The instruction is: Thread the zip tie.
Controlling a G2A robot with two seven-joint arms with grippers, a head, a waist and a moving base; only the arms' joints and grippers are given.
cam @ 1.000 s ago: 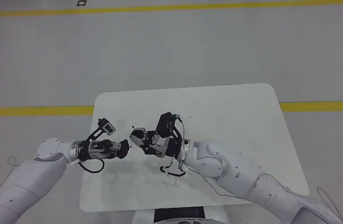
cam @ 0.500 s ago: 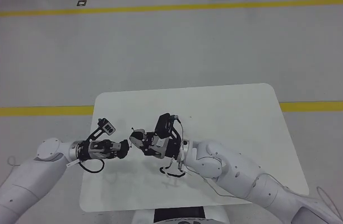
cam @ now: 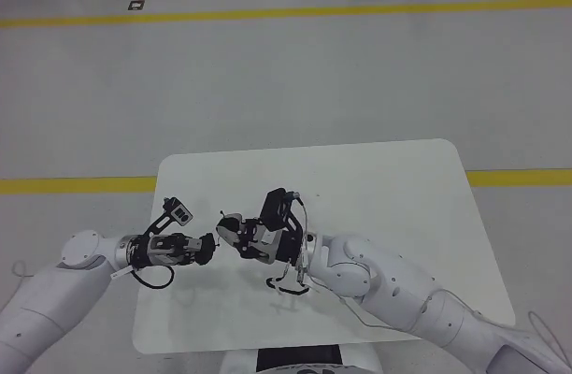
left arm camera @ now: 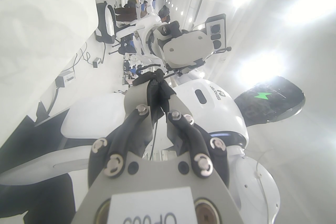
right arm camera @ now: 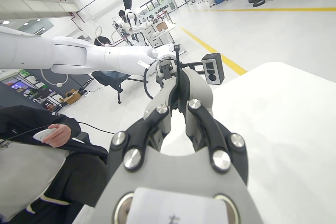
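My right claw is clamped on the black zip tie. Its long axis runs across the line of my fingers, and its square head end pokes out to one side of the tips. The two claws meet almost tip to tip above the near left part of the white desk, so the tie is held in the air between my arms, off the surface. My left claw's tips are pressed together, with a thin dark strip running back between its fingers. I cannot tell whether that strip is the tie's other end. Against the frames of a second and half a second ago almost nothing differs: my right wrist has shifted a trifle, while the left arm and the tie's direction look the same.
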